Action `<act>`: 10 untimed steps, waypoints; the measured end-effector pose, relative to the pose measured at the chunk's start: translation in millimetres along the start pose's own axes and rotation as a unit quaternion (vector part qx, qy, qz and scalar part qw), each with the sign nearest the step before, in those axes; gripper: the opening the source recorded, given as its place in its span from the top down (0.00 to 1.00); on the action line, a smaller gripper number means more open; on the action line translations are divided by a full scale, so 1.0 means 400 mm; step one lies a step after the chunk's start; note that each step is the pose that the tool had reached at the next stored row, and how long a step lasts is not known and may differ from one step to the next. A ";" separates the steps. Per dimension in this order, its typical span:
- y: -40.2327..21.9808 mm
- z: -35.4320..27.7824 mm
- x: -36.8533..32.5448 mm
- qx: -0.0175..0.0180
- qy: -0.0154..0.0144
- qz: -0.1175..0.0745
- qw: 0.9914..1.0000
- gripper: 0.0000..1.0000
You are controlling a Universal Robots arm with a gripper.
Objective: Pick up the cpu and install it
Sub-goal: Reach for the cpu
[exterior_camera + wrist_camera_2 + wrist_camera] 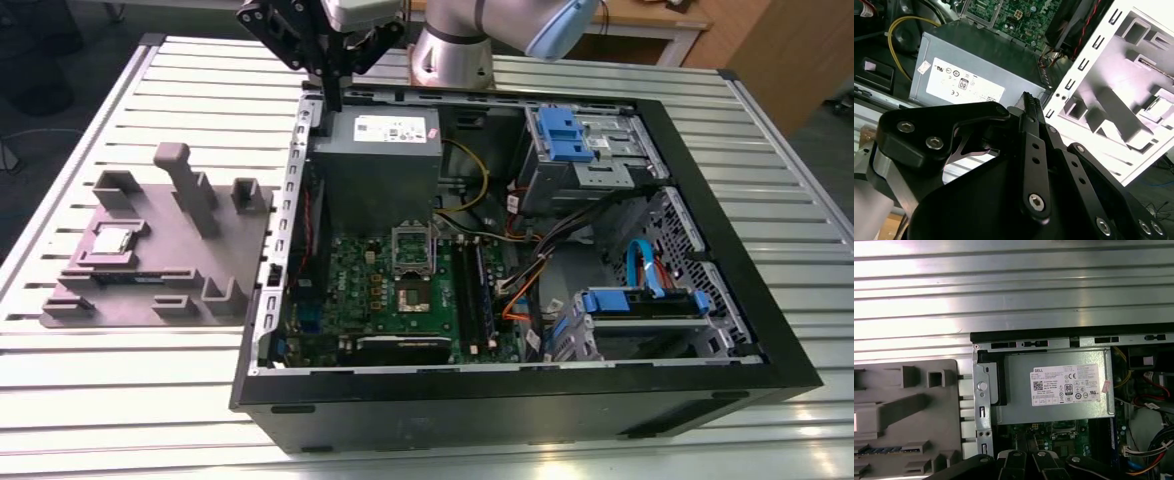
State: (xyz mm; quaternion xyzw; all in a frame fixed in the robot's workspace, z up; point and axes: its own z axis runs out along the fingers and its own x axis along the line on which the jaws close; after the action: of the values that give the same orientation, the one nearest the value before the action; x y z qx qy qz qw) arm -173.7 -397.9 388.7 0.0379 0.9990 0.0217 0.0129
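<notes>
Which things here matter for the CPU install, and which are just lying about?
Job: small silver square cpu on the grey moulded tray; black gripper; green motherboard's socket.
Lying about: grey metal power-supply box; blue plastic drive brackets; yellow cable.

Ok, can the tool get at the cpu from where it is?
Probably yes: the cpu lies uncovered on the grey holder beside the computer case, nothing over it; the tool hangs above the case's corner, holding nothing.
</notes>
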 end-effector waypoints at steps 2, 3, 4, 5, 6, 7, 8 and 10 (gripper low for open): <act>0.000 0.000 0.003 0.000 0.000 0.000 1.000 0.90; 0.000 0.000 0.004 0.000 0.000 0.000 1.000 0.90; 0.000 0.000 0.005 0.000 0.000 0.000 1.000 0.90; 0.000 0.000 0.005 0.000 0.000 0.000 1.000 0.90; -0.001 0.001 0.014 0.000 0.000 0.000 1.000 0.90; -0.001 0.002 0.018 0.000 0.000 0.000 1.000 0.90; -0.001 0.002 0.018 0.000 0.000 0.000 1.000 0.90; -0.002 0.003 0.020 0.000 0.000 0.000 1.000 0.90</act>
State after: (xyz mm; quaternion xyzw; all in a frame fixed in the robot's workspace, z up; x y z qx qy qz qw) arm -181.6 -397.8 387.4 0.0380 0.9990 0.0218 0.0129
